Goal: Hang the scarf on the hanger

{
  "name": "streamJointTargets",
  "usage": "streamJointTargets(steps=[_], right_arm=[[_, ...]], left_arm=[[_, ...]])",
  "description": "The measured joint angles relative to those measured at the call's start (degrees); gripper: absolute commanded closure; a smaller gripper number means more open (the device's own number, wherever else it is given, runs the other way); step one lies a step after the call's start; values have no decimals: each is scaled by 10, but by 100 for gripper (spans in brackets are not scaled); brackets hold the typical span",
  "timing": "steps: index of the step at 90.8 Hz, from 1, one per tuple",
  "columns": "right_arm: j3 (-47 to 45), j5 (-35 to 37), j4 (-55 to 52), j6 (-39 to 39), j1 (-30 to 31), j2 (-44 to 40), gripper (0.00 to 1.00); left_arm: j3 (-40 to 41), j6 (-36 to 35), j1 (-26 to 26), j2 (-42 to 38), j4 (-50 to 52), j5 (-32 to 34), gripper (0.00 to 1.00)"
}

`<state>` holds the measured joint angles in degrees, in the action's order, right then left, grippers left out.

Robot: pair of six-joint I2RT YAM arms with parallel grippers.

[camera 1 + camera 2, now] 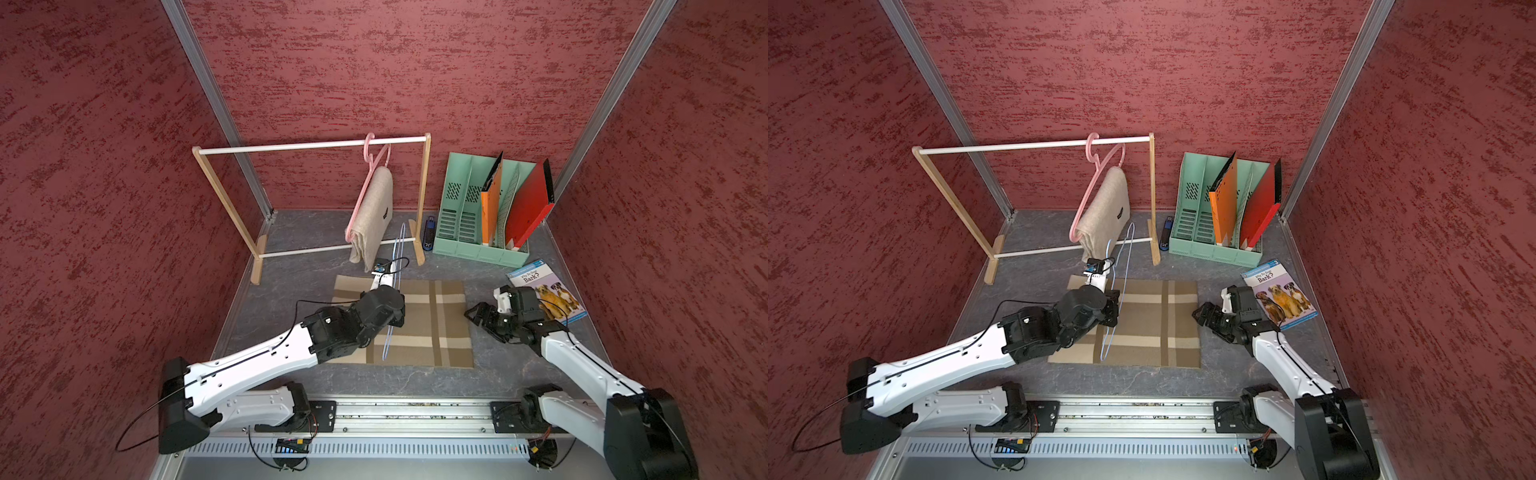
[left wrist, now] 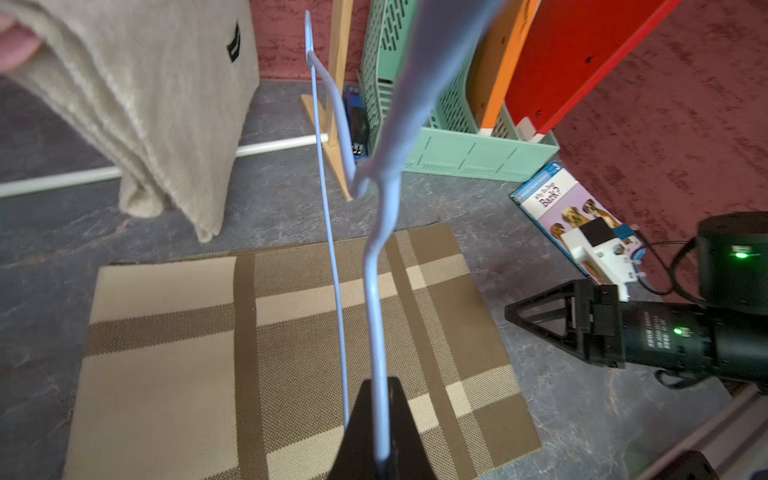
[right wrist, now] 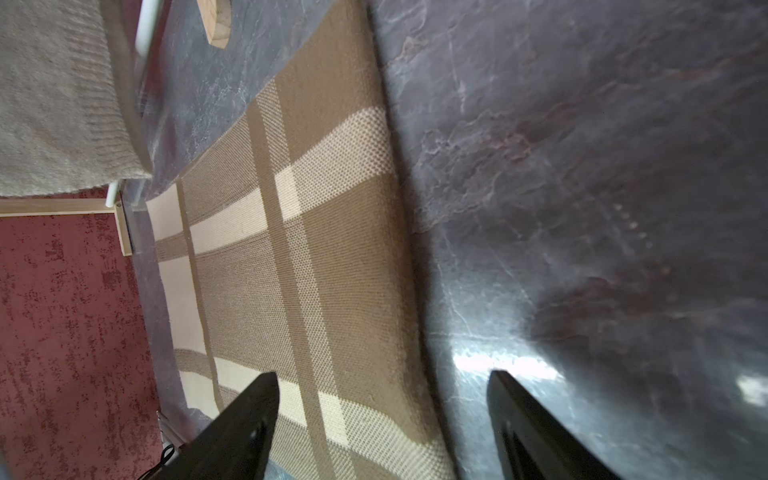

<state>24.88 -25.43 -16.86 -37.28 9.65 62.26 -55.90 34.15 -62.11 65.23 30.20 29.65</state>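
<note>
brown-and-cream plaid scarf (image 1: pixel 432 328) lies flat; left pincer (image 2: pixel 379 392) grips thin blue hanger (image 2: pixel 370 291)

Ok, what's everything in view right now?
plaid scarf: 1, brown-cream, flat, centre
blue hanger: 1, pale blue, held above plaid scarf
rack: 1, wood and white, back
pink hanger: 1, pink, on rack rail
beige scarf: 1, beige, over pink hanger
file organiser: 1, mint, beside rack
orange folder: 1, orange, in organiser
red folder: 1, red, in organiser
small item: 1, blue-black, by rack foot
book: 1, dog cover, far right
left tool: 1, black, shut on blue hanger
right tool: 1, black, open, at plaid scarf's edge
</note>
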Motion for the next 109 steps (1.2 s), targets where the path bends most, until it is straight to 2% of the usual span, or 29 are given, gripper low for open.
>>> streamJointTargets(steps=[16,27,69,109], right_arm=[[-12,-1,10,-4,3,12,27],[-15,-4,21,-9,4,30,34],[-15,-12,67,-13,12,75,34],[-3,-21,109,-13,23,114,34]], left_arm=[[53,46,1,33,-31,-7,100],[62,69,2,76,-50,-18,100],[64,134,-2,143,-87,-26,100],[77,181,-17,144,-67,-25,100]])
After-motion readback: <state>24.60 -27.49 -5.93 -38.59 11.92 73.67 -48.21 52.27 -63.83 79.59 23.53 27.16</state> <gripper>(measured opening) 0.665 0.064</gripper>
